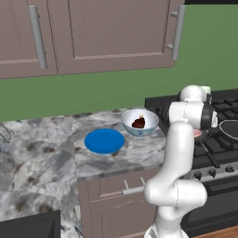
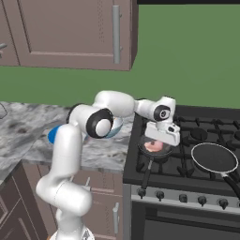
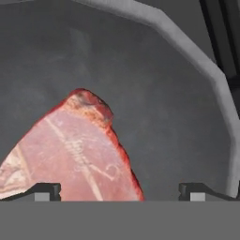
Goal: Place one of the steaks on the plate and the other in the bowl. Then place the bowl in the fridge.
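The pale pink steak (image 3: 70,154) lies in a small black pan (image 3: 187,47) on the stove. My gripper (image 3: 119,191) hovers open just above it, its right fingertip (image 3: 194,190) over bare pan floor. From the right base view, the gripper (image 2: 158,142) points down into that pan (image 2: 161,153) over the pink steak (image 2: 153,147). The dark reddish-brown steak (image 1: 139,123) sits in the bowl (image 1: 148,126) on the counter. The blue plate (image 1: 104,141) lies bare to the left of the bowl. The fridge is out of view.
A second, larger black pan (image 2: 214,158) rests on the stove's right burners. Brown wall cabinets (image 1: 107,32) hang above the marble counter (image 1: 42,153). Stove knobs (image 2: 180,197) line the front edge.
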Robot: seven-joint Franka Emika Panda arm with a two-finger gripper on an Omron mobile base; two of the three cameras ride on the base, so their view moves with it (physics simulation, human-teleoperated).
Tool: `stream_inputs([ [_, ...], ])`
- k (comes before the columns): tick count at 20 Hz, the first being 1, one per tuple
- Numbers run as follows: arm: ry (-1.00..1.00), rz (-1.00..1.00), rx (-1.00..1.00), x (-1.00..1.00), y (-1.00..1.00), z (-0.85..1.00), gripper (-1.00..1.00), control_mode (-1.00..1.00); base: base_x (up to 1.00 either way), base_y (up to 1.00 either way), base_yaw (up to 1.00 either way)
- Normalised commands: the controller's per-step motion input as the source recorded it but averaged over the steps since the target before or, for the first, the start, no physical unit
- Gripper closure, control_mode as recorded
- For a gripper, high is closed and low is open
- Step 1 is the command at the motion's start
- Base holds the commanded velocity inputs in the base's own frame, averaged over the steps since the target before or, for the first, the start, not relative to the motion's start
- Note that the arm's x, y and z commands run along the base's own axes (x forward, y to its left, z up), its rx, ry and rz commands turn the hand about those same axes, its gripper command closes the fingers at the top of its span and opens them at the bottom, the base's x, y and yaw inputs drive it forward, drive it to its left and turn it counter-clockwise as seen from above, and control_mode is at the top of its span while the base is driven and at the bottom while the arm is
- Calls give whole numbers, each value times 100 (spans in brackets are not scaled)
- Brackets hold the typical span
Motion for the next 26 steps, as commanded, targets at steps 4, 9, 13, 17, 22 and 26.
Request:
stream_inputs([
  [4, 0, 0, 8, 0, -1, -6, -100, -100, 0, 0, 0],
  [9, 0, 0, 2, 0, 3, -1, -100, -100, 0, 0, 0],
  [13, 0, 0, 0, 1, 9, -16, -100, -100, 0, 0, 0],
  [17, 2, 0, 0, 0, 21, -26, -100, -100, 0, 0, 0],
  [22, 0, 0, 0, 2, 3, -32, -100, -100, 0, 0, 0],
  [26, 0, 0, 0, 0, 24, -14, -100, -100, 0, 0, 0],
])
